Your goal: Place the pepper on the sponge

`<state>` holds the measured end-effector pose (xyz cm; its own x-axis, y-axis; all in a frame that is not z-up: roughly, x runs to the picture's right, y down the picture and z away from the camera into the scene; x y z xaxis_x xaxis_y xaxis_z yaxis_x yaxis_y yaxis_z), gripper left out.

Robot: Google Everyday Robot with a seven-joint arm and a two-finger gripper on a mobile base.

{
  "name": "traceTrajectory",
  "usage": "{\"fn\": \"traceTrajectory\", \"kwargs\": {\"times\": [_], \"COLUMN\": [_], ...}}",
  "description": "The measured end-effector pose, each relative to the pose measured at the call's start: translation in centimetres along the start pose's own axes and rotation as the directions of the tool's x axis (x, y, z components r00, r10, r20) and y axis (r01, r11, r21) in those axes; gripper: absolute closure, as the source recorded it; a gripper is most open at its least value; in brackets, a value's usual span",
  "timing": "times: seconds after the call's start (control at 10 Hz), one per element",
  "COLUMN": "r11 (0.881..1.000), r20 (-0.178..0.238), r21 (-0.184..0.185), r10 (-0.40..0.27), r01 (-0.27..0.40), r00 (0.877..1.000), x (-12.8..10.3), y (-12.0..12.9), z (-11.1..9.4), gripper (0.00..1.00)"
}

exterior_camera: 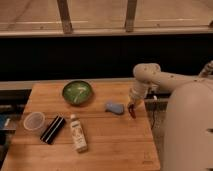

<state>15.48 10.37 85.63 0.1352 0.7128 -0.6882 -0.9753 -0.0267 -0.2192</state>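
The light blue sponge (114,107) lies on the wooden table (110,145), right of centre. Just to its right, the slim dark red pepper (131,111) hangs nearly upright, a little above the tabletop. My gripper (132,104) comes down from the white arm at the right and is shut on the pepper's top end. The pepper's lower tip is close to the sponge's right edge but apart from it.
A green bowl (77,92) sits at the back left. Near the left front stand a clear plastic cup (33,121), a black rectangular bar (52,129) and a white bottle (78,133) lying down. My white body (190,130) fills the right side beyond the table edge.
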Motion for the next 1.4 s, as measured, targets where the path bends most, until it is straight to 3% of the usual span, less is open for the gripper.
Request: {"fn": "traceTrajectory", "kwargs": {"times": [0.7,1.4], "r11": [0.993,0.981], "r20": [0.017,0.000], "r21": [-0.078,-0.114], "r10": [-0.089,-0.157], "r01": [0.090,0.156], "r00": [0.996,0.988], "x": [-2.4,-3.7], "y": [3.4,6.4], "z": [1.0,2.6], "gripper": [1.00,0.98]}}
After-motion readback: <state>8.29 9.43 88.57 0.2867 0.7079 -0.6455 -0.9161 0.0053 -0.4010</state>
